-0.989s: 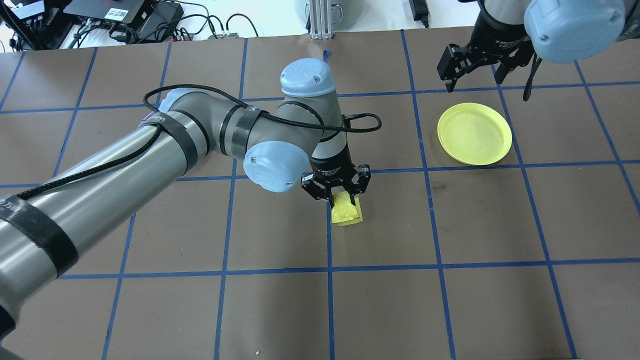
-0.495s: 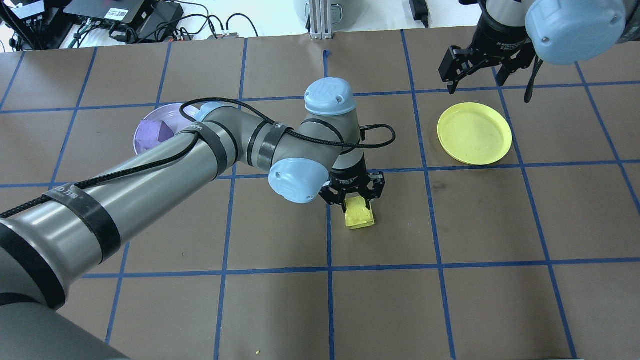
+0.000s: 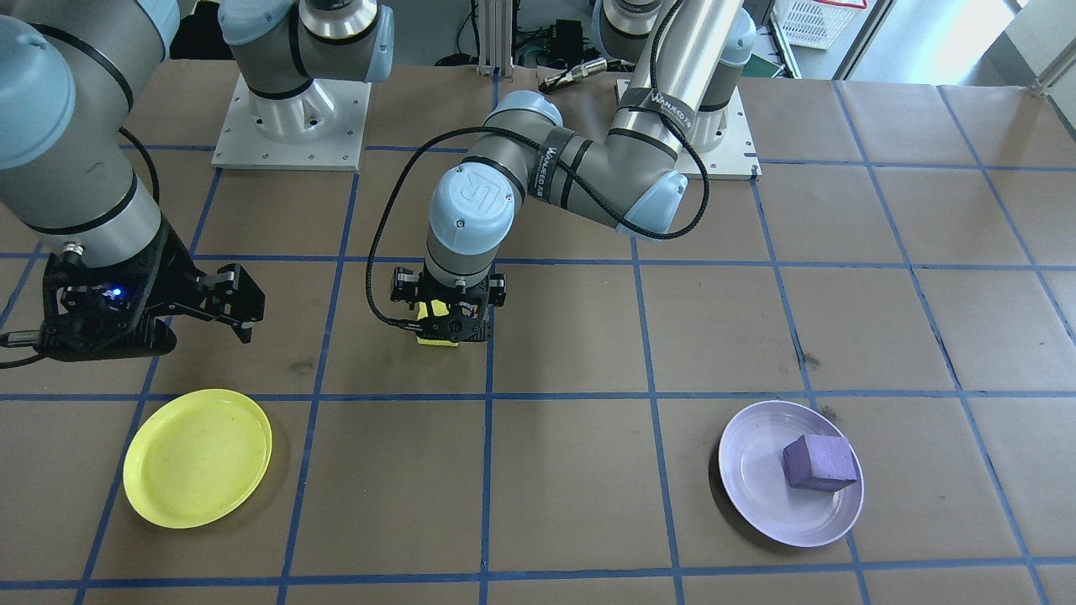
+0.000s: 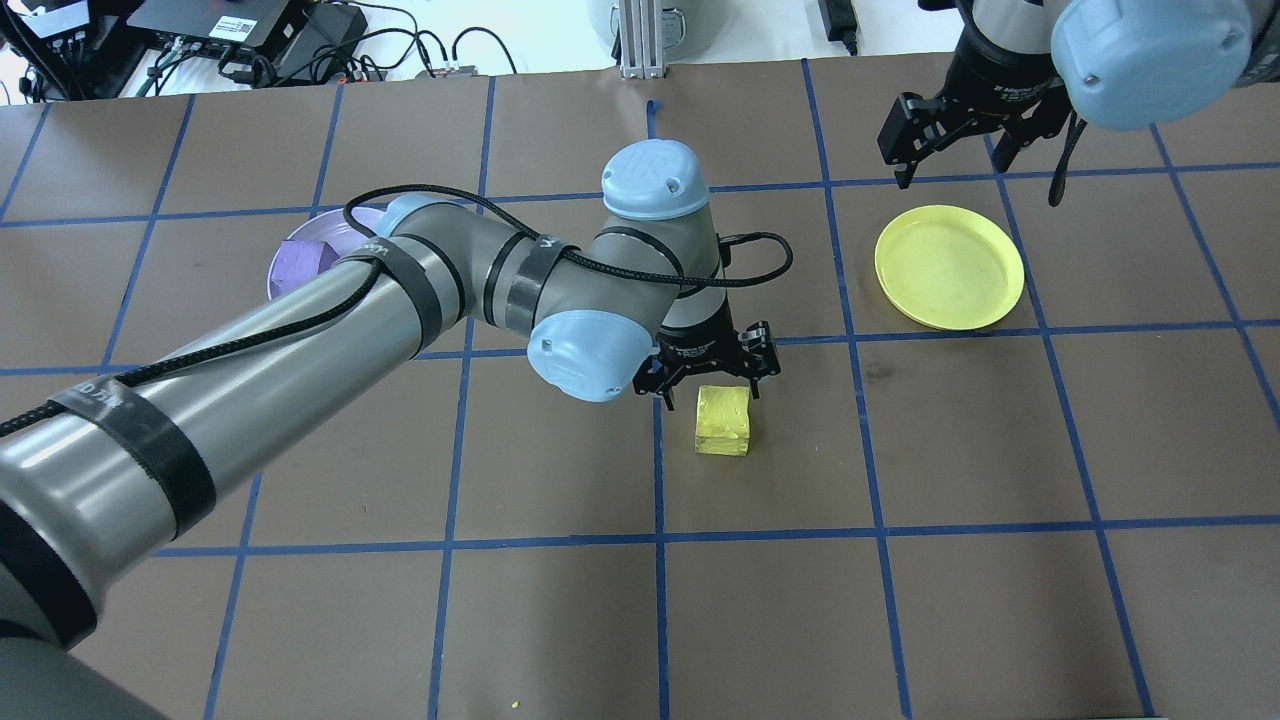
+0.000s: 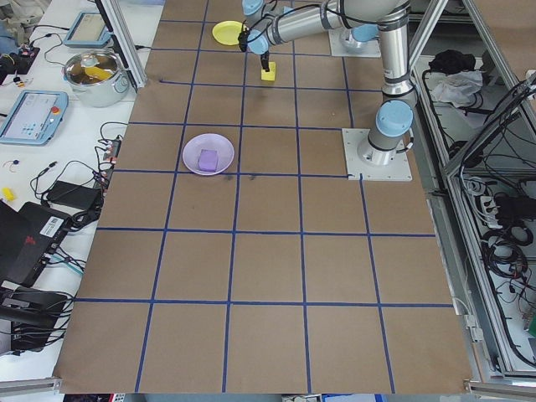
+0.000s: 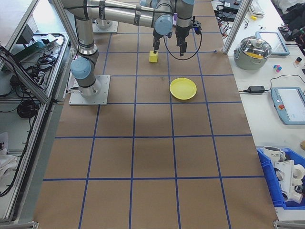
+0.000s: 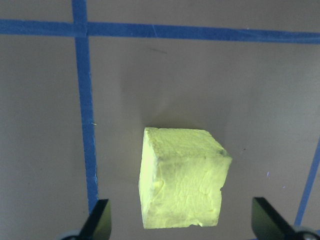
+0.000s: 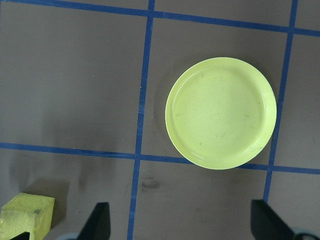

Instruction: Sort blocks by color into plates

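Overhead exterior view: left gripper (image 4: 712, 385) hangs wide open, empty, above the yellow block (image 4: 723, 420) – next, leave it to the right gripper for the yellow plate (image 4: 949, 267); right gripper (image 4: 950, 140) open, idle

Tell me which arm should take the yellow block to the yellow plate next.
Probably the right. The left gripper has its fingers open just above the yellow block, which sits on the table. The open right gripper hangs beside the yellow plate, so it has the shorter carry.
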